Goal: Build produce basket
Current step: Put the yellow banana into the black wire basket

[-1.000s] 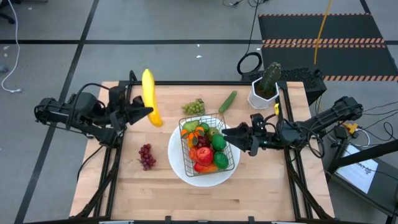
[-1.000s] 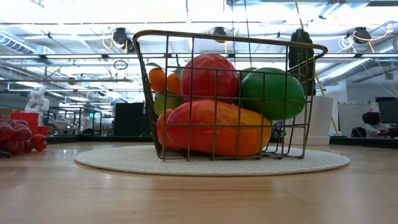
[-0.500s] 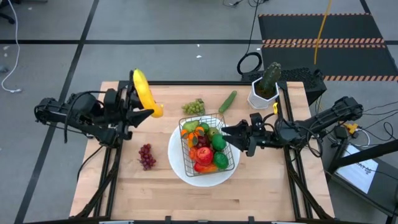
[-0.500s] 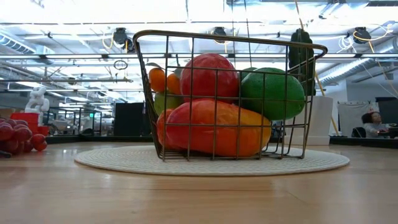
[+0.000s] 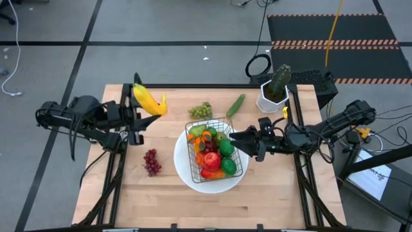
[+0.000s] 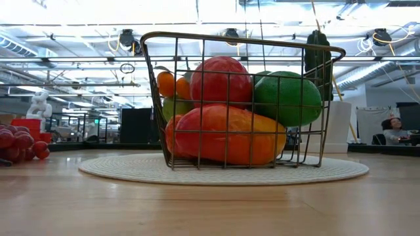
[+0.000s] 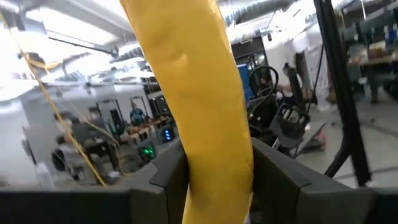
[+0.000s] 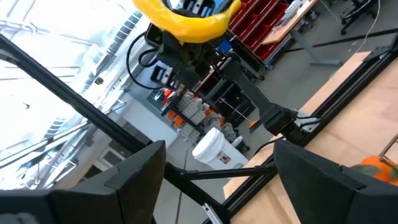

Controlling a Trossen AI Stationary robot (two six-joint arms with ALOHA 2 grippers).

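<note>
- One desk (image 5: 161, 193) of pale wood carries everything.
- Two dark arms: the left end effector (image 5: 138, 111) is clenched on one banana (image 5: 147, 100), lifted above the desk's far left part; the right end effector (image 5: 237, 139) hangs released, fingers apart, just beside the basket's right side.
- One white plate (image 5: 187, 173) sits mid-desk.
- One wire basket (image 5: 196, 129) stands on the plate, holding mixed produce (image 5: 212, 153).
- One potted cactus (image 5: 275, 87) stands at the far right.
- One cucumber (image 5: 235, 104), one green grape bunch (image 5: 200, 111) and one purple grape bunch (image 5: 152, 162) lie on the desk.
</note>
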